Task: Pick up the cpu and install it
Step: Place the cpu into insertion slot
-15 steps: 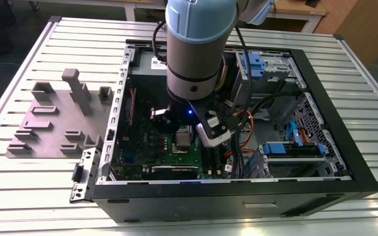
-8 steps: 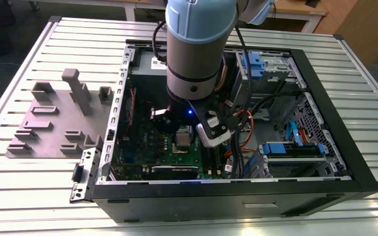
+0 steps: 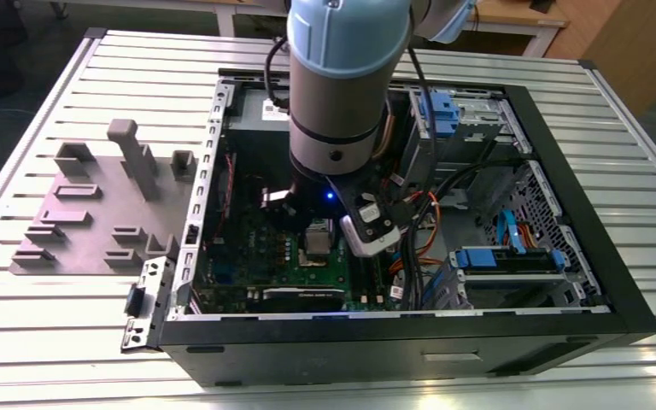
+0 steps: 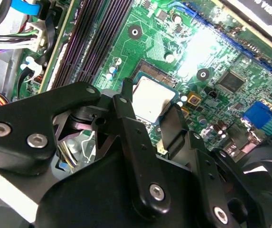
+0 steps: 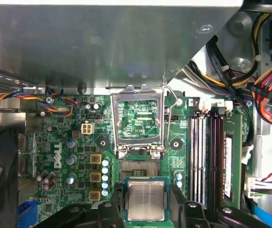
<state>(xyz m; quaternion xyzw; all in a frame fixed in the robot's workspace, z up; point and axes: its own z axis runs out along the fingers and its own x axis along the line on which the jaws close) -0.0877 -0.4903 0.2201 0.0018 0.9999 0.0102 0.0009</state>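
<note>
Pickup part's done. My gripper [image 5: 146,205] has its fingers [image 5: 176,202] pinching the cpu [image 5: 146,197] by two opposite edges, silvery top showing in both wrist views. It's hanging just over the open socket [image 5: 138,166] on the green motherboard [image 5: 69,156] inside the pc case [image 3: 419,350], with the retention frame [image 5: 138,118] flipped up. It doesn't look seated to me, so the install isn't done yet.

cpu [image 4: 151,97] edges behind fingers [image 4: 128,124]

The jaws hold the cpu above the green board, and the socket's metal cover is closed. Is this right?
No. The first wrist view shows the metal cover standing open; the jaws do hold the cpu above the green board.
</note>
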